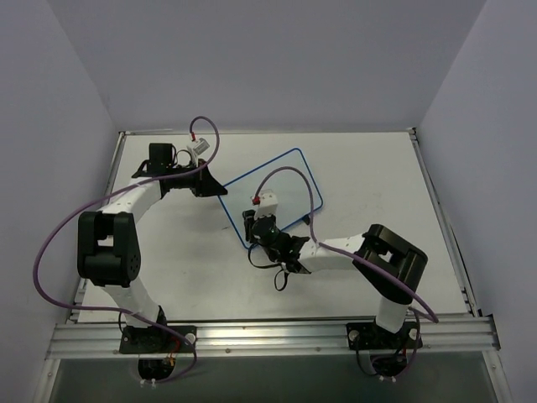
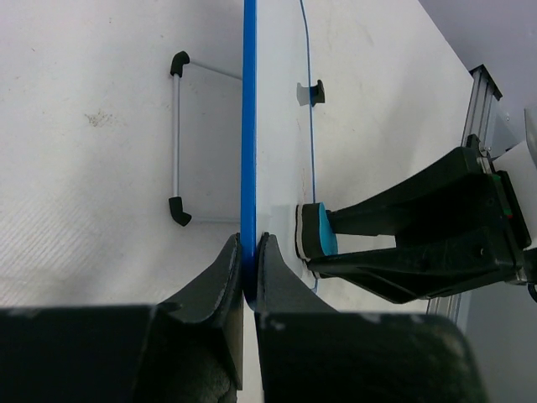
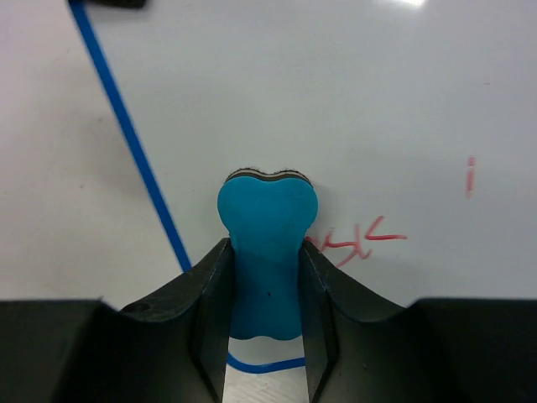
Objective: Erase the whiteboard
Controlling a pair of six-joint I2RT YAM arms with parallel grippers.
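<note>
Right gripper (image 3: 264, 252), closed on the blue eraser (image 3: 267, 210) pressed to the whiteboard (image 3: 377, 101) directly ahead, appears mid-wipe, while the left gripper (image 2: 249, 248) pinches the board's edge shut; next stroke should sweep rightward over the red marks (image 3: 357, 242) beside the eraser.

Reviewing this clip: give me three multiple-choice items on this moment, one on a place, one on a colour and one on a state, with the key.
1. Where is the eraser?
A) lying loose on the table
B) in the right gripper, against the whiteboard
C) in the left gripper

2. What colour are the marks on the board?
A) red
B) green
C) black

3. The left gripper is:
A) wide open above the board
B) shut on the whiteboard's frame
C) holding a marker

Key:
1 B: the right wrist view shows it pinched between the fingers and pressed to the board.
2 A: red strokes lie beside the eraser.
3 B: its fingers pinch the blue edge.
</note>
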